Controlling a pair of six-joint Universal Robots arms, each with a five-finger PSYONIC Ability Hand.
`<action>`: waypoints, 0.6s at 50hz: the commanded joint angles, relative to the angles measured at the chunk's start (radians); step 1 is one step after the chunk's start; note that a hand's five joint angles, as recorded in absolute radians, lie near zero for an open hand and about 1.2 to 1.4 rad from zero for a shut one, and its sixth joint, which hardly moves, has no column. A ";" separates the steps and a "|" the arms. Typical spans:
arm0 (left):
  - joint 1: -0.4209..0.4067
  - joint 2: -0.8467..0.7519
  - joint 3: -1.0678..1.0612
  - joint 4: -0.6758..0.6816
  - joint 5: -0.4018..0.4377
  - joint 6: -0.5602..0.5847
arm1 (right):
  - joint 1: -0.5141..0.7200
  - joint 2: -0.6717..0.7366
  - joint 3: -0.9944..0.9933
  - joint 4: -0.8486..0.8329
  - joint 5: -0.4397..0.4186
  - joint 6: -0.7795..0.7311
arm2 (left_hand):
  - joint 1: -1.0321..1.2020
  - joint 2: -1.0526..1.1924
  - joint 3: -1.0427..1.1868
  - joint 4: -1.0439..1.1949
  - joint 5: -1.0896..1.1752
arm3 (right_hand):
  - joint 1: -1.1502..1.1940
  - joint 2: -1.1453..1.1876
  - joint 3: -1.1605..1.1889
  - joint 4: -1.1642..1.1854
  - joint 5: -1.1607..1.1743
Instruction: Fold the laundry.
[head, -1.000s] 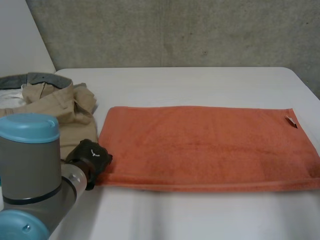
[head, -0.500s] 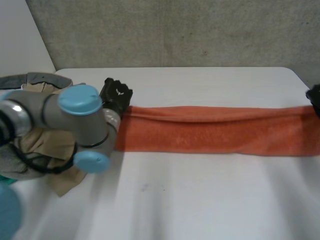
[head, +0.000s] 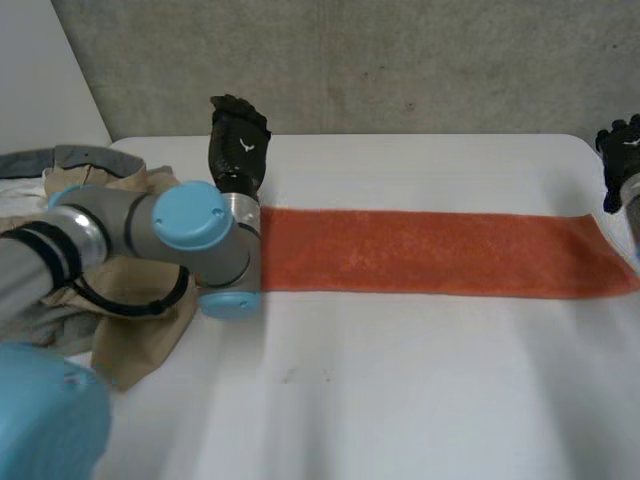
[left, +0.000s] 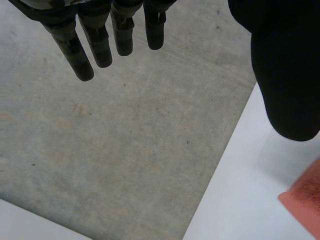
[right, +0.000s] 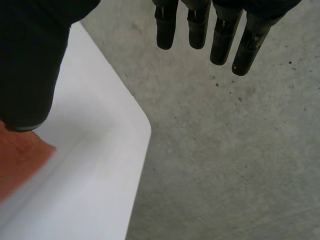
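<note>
While both robot hands hang open over the counter (head: 400, 400), the orange towel (head: 430, 252) lies on it as a long folded strip.
At the left side a pile of beige clothes (head: 125, 310) lies on the counter, partly behind the left arm (head: 150, 235). The left robot hand (head: 238, 140) stands in the air just behind the left end of the towel, its fingers (left: 80, 55) straight and apart from the thumb, holding nothing. The towel lies flat across the middle of the counter. At its right end is the right robot hand (head: 622, 148), fingers (right: 220, 40) straight, apart from the thumb, free of the cloth.
</note>
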 joint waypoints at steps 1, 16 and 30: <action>0.004 0.187 -0.273 0.000 0.028 -0.061 | -0.112 -0.268 0.333 0.133 -0.241 0.040 | -0.017 -0.033 -0.038 -0.029 -0.048 | -0.027 -0.045 -0.041 -0.060 -0.067; 0.002 0.220 -0.402 -0.033 0.059 -0.156 | -0.176 -0.156 0.421 0.138 -0.313 -0.014 | -0.017 -0.033 -0.038 -0.029 -0.048 | 0.203 0.185 0.190 0.170 0.163; -0.002 0.264 -0.450 -0.033 0.058 -0.159 | -0.220 -0.058 0.311 -0.025 -0.116 -0.060 | -0.017 -0.033 -0.038 -0.029 -0.048 | 1.194 1.177 1.181 1.162 1.155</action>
